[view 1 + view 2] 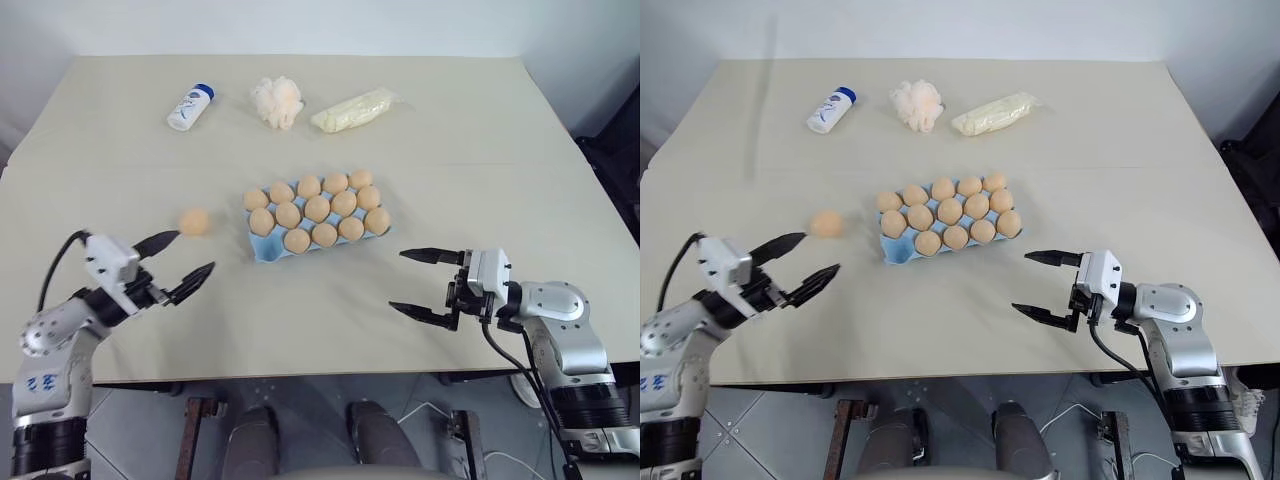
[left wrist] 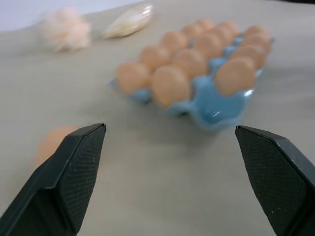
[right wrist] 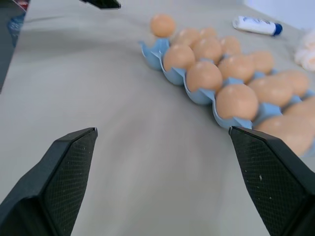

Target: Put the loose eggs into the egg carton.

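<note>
Here, one loose egg [image 1: 195, 221] is seen beside the egg carton [image 1: 262, 249]; smooth, light and breakable, it should be pinched gently across its middle by the left gripper [image 1: 185, 264], spread empty like the right gripper [image 1: 427, 284].

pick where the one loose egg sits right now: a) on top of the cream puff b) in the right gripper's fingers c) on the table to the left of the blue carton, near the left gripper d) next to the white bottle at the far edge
c: the loose egg lies on the table left of the egg carton, just beyond the open left gripper.
</note>
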